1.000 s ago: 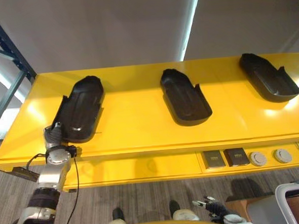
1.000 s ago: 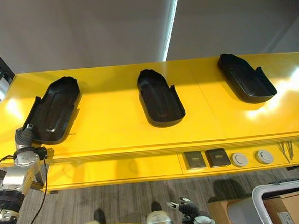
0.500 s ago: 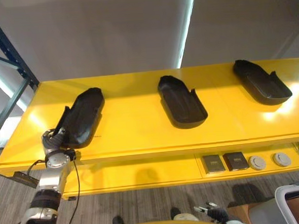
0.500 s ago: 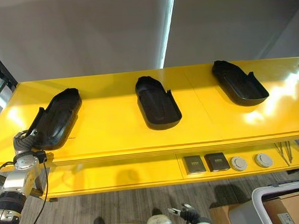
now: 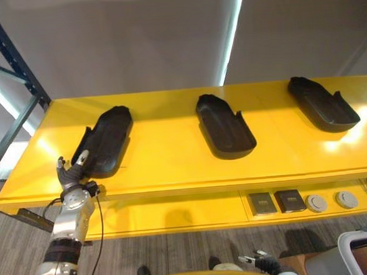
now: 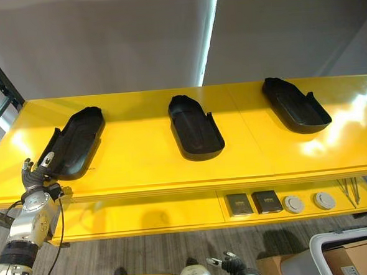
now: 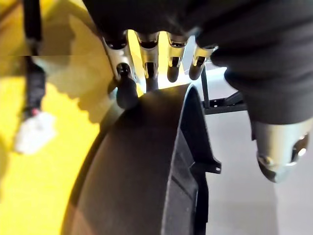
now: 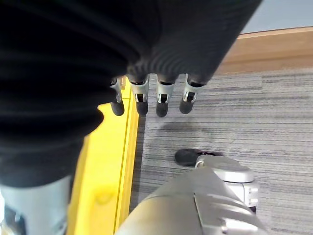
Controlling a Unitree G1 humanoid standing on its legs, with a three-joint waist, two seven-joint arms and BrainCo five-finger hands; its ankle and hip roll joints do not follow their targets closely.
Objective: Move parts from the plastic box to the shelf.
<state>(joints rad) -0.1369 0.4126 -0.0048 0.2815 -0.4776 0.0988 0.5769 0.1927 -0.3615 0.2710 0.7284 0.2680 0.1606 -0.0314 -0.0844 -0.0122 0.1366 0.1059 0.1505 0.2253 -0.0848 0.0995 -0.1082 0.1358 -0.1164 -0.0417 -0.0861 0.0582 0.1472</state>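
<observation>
At lower left, the left hand hovers with relaxed, empty fingers beside a black part resting on the yellow shelf. Placement looks finished; next comes fetching another part.

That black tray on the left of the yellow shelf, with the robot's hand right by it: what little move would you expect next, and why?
Probably drawing the left hand down and away from the shelf. The leftmost black part already lies flat on the yellow shelf, in line with the two other black parts. In the left wrist view the fingers look straight beside its end, not curled round it, so it seems released.
</observation>
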